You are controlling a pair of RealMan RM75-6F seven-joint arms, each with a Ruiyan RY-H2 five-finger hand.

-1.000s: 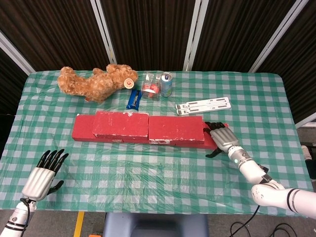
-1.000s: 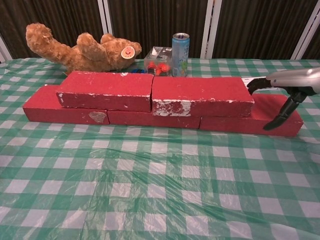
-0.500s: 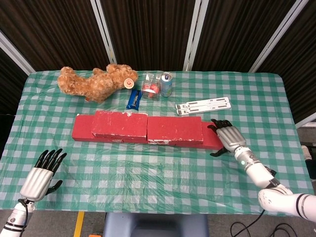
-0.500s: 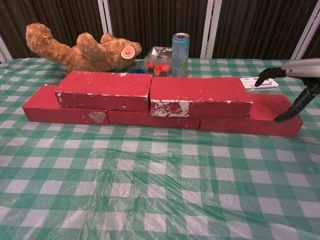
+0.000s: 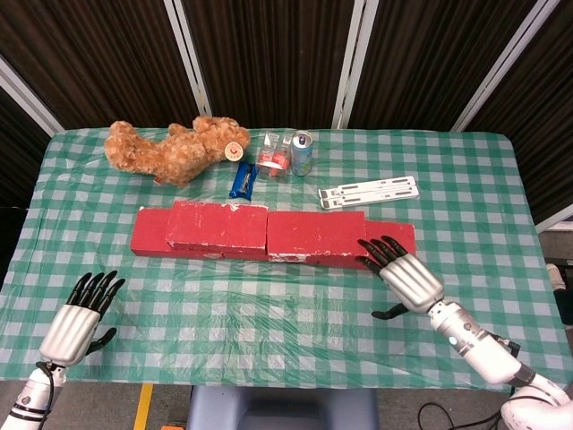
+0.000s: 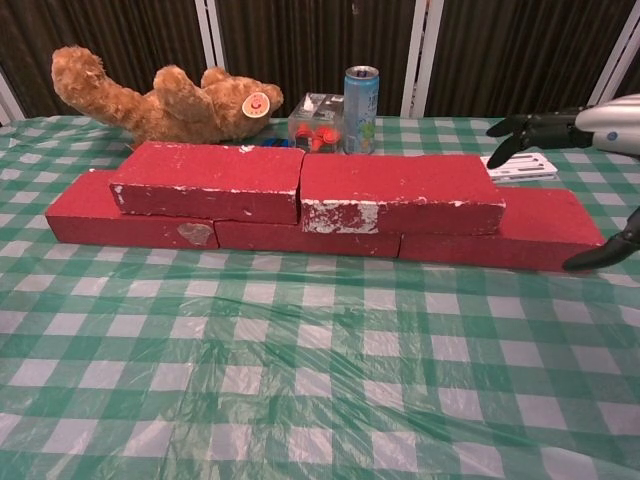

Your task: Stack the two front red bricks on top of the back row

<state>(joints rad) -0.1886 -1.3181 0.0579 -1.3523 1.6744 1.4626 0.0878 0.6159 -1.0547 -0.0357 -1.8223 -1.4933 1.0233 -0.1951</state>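
Two red bricks lie end to end on top of a longer row of red bricks. The upper left brick [image 5: 219,224] [image 6: 210,180] and the upper right brick [image 5: 315,233] [image 6: 400,190] touch each other. The bottom row [image 5: 394,235] [image 6: 548,228] sticks out at both ends. My right hand [image 5: 405,276] [image 6: 575,125] hovers open, fingers spread, just in front of the row's right end and holds nothing. Near the table's front left corner my left hand [image 5: 81,318] is open and empty; the chest view does not show it.
Behind the bricks lie a brown teddy bear [image 5: 175,148] [image 6: 165,100], a blue packet [image 5: 243,180], a clear box [image 5: 274,154] [image 6: 315,120], a drink can [image 5: 302,152] [image 6: 361,108] and a flat white stand [image 5: 369,191] [image 6: 520,167]. A green checked cloth [image 5: 269,305] covers the table.
My right hand has come off the right end of the row, pulling back toward the front edge and lifting. The upper right brick shifted slightly left. The left hand barely moved.
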